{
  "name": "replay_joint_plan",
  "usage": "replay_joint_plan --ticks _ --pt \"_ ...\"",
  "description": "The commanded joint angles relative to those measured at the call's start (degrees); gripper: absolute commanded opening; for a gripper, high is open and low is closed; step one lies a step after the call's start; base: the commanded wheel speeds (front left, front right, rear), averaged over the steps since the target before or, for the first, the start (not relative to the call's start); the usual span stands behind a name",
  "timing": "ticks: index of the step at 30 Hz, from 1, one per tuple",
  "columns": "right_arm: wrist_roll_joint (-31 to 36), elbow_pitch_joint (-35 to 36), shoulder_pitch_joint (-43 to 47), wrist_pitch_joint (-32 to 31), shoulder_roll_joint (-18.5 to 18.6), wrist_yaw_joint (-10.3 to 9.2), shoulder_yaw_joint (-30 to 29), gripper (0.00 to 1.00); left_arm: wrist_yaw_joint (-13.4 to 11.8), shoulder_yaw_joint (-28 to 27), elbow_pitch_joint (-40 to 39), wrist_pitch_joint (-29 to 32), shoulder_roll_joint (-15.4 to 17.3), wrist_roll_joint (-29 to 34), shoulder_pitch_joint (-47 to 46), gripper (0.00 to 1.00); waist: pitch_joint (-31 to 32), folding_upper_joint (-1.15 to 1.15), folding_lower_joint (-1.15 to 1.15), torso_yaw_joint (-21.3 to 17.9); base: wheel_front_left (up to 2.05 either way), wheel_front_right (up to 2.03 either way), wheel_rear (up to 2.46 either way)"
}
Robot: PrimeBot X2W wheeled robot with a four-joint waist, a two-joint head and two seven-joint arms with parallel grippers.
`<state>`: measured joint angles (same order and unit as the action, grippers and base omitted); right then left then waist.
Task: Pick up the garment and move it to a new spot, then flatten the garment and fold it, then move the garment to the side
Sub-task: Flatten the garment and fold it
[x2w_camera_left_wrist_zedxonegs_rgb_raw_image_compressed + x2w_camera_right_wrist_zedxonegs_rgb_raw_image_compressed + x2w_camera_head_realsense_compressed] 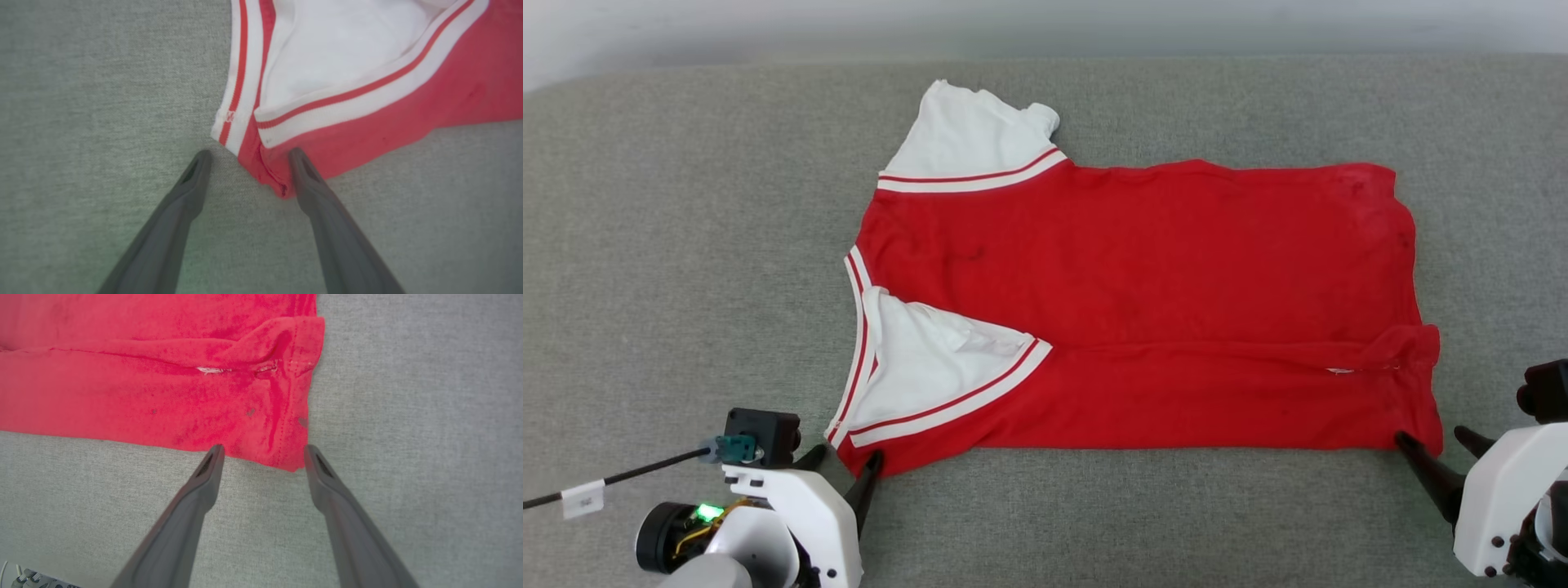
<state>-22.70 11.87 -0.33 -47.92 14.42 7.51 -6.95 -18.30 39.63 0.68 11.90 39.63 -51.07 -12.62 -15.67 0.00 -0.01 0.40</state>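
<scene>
Both gape wide: left gripper point(847, 452) and right gripper point(1431, 434) at near corners of the soft oblong garment point(1143, 269) on grey weave point(686, 245).

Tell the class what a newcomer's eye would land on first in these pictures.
The red jersey T-shirt with white stripe-trimmed sleeves lies spread across the middle of the grey fabric surface, its near side folded over. The left hand and right hand, both open, sit at its two near corners.
</scene>
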Motion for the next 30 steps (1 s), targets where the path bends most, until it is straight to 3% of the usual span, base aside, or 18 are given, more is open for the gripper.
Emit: replay_joint_plan --ticks 1,3,4,5,6,9,14,21,30 --pt "-0.2 0.4 -0.8 0.2 -0.2 -0.04 -0.2 1.0 0.2 0.1 1.0 0.2 -0.3 -0.3 -0.4 1.0 -0.8 0.0 0.01 -0.4 0.0 0.0 0.0" --pt "-0.3 1.0 -1.0 0.2 -0.1 -0.04 -0.3 1.0 1.0 0.8 3.7 1.1 -0.6 -0.7 -0.3 1.0 -1.7 0.0 0.01 -0.8 0.0 0.0 0.0" --pt "-0.4 1.2 -1.1 0.2 0.0 -0.04 -0.4 1.0 1.5 1.1 4.4 1.4 -0.9 -1.1 -0.3 0.55 -1.9 0.0 0.01 -0.8 0.0 0.0 0.0" --pt "-0.3 1.4 -1.3 0.1 0.2 -0.04 -0.5 1.0 2.1 1.6 5.0 1.8 -1.1 -1.2 -0.2 0.24 -2.0 0.0 0.01 -0.9 0.0 0.0 0.0" --pt "-0.2 1.6 -1.4 0.1 0.3 -0.04 -0.7 1.0 2.6 1.9 5.6 2.1 -1.4 -1.5 -0.1 0.0 -2.1 0.0 0.01 -0.9 0.0 0.0 0.0" --pt "0.6 1.8 -1.5 -0.1 0.8 -0.04 -0.9 1.0 4.2 2.5 6.3 1.6 -2.1 -1.9 0.1 0.0 -1.9 0.0 0.01 -0.9 0.0 0.0 0.0" --pt "2.6 0.9 -1.5 -1.2 -0.1 -0.04 -2.1 1.0 4.6 2.0 4.6 -0.5 -2.1 -0.7 -1.2 0.0 -0.2 0.0 0.01 0.3 0.0 0.0 0.0" --pt "6.6 -3.5 -2.3 -3.5 -0.9 -0.04 -2.7 1.0 2.7 1.4 -1.0 -3.1 0.3 3.2 -2.6 0.0 1.8 0.0 0.01 2.2 0.0 0.0 0.0" --pt "8.8 -10.5 -4.4 -4.3 -2.0 -0.04 -2.4 1.0 1.9 2.6 -7.8 -2.1 1.2 4.8 -2.5 0.0 0.5 0.0 0.01 4.0 0.0 0.0 0.0"
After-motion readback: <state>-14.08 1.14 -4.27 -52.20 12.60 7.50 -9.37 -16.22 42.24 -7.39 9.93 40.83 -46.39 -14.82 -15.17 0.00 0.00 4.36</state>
